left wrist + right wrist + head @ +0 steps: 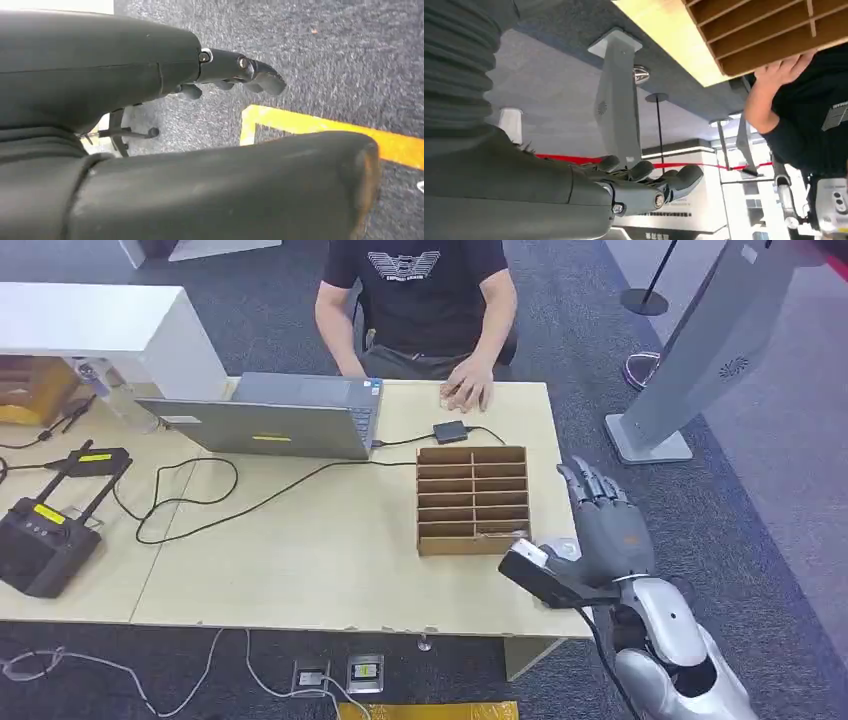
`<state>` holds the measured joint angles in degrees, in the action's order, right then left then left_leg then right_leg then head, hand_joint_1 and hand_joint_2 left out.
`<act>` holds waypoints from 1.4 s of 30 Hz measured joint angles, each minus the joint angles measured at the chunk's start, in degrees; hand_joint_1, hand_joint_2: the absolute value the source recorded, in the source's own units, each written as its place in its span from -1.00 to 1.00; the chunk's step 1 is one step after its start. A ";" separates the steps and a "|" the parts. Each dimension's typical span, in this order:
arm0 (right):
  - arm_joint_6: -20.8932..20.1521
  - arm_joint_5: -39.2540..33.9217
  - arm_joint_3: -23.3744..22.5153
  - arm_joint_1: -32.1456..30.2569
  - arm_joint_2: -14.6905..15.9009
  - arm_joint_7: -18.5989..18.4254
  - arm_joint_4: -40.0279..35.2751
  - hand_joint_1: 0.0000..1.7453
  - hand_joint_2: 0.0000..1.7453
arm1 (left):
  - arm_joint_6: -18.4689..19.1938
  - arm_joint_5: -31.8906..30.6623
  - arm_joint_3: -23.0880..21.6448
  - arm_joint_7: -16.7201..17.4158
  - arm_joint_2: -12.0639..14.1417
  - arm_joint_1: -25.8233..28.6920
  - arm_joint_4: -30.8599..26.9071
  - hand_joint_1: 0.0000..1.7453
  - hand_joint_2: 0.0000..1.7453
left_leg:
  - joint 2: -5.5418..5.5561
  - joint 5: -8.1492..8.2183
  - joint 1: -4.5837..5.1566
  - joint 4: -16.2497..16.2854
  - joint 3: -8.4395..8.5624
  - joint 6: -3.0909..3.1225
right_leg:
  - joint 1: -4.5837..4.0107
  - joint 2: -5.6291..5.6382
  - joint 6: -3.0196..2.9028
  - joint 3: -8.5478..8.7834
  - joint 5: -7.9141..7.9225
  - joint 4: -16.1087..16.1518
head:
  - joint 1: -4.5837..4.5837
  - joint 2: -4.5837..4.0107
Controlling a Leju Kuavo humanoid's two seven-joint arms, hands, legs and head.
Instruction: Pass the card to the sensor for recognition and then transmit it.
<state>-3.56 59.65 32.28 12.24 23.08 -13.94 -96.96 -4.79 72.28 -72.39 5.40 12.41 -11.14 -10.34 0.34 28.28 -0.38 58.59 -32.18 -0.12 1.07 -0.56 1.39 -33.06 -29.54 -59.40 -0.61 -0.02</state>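
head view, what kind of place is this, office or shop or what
Probably an office reception or check-in desk. A person sits behind a wooden desk with a laptop, a cardboard slotted box and a small black reader on a cable; grey carpet and a standing kiosk are beside it.

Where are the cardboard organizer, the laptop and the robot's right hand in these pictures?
cardboard organizer [472, 500]: head view, on the slats at its middle.
laptop [262, 428]: head view, on the back of its lid.
right hand [605, 520]: head view, on the back of the hand, beside the table's right edge.
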 joint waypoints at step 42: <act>26.31 -2.45 5.86 5.17 -11.41 13.92 33.74 -1.00 1.00 | -0.66 -3.21 0.13 -1.90 -0.68 -0.09 0.02 -1.00 -1.00 | 0.00 0.00 -0.02 0.00 0.00 -0.01 | -0.02 0.01 -0.01 -0.01 0.00 -0.02 | 0.00 0.00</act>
<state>22.75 57.20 38.14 17.40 11.67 -0.02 -63.22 -5.44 69.07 -72.26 3.50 11.74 -11.23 -10.32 0.34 28.28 -0.40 58.59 -32.18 -0.13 1.05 -0.55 1.39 -33.07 -29.54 -59.42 -0.61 -0.02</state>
